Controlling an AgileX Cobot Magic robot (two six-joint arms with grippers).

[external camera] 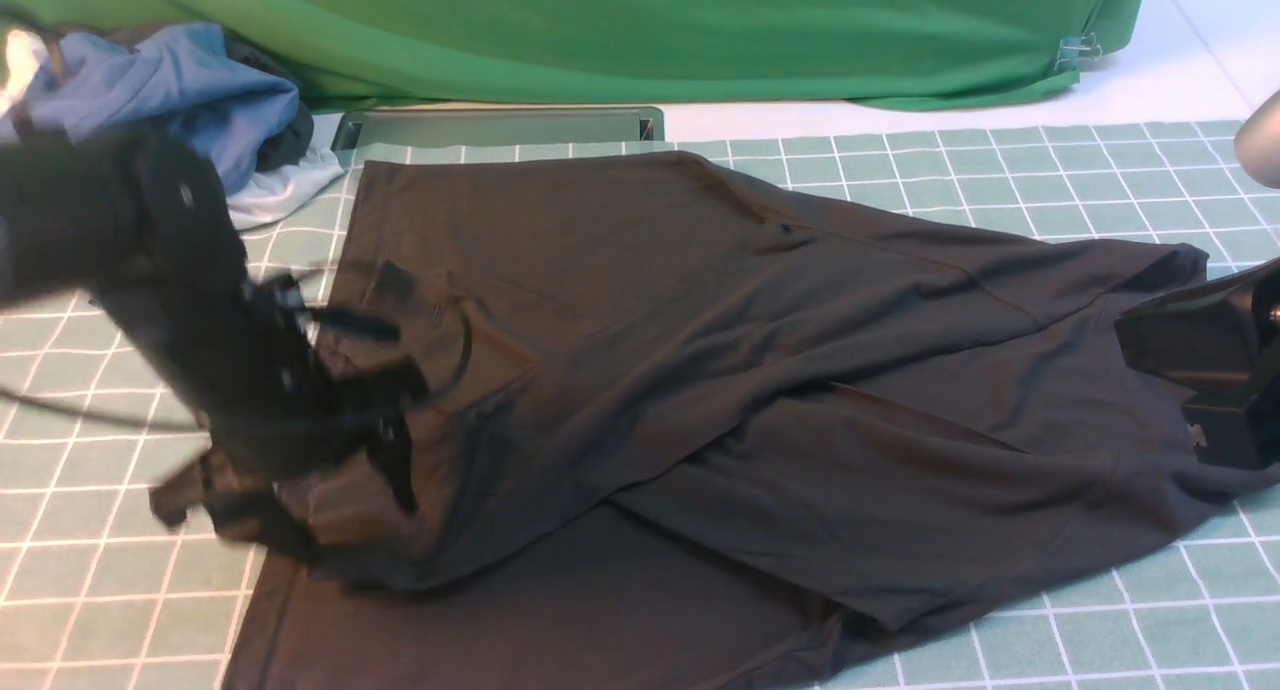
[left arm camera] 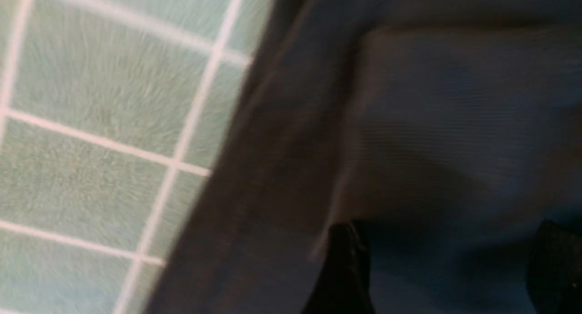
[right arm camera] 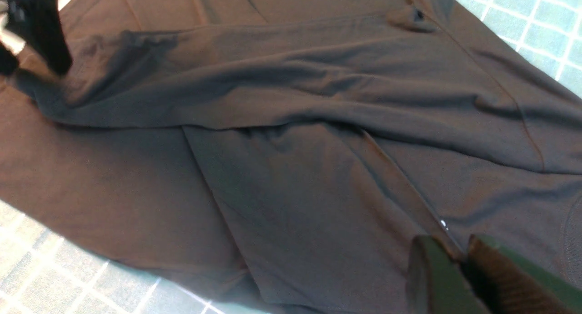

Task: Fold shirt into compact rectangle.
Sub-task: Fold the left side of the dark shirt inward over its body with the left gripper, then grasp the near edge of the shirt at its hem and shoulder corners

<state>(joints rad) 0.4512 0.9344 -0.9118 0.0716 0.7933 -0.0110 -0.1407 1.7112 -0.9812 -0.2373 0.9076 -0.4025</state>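
The black shirt (external camera: 700, 370) lies spread on the green checked cloth (external camera: 90, 570), with one side folded over its middle. My left gripper (external camera: 390, 450) hovers blurred over the shirt's left part. In the left wrist view, the left gripper (left arm camera: 448, 234) has its fingers (left arm camera: 345, 268) wide apart, open, with shirt fabric (left arm camera: 454, 123) beneath. My right gripper (external camera: 1150, 335) hovers above the shirt's right end. In the right wrist view, the right gripper (right arm camera: 454, 250) is partly open above a fold edge of the shirt (right arm camera: 273, 177).
A heap of blue and white garments (external camera: 190, 100) sits at the back left. A grey tray (external camera: 500, 128) lies behind the shirt, before the green backdrop (external camera: 640, 30). A silver object (external camera: 1262, 140) shows at the right edge.
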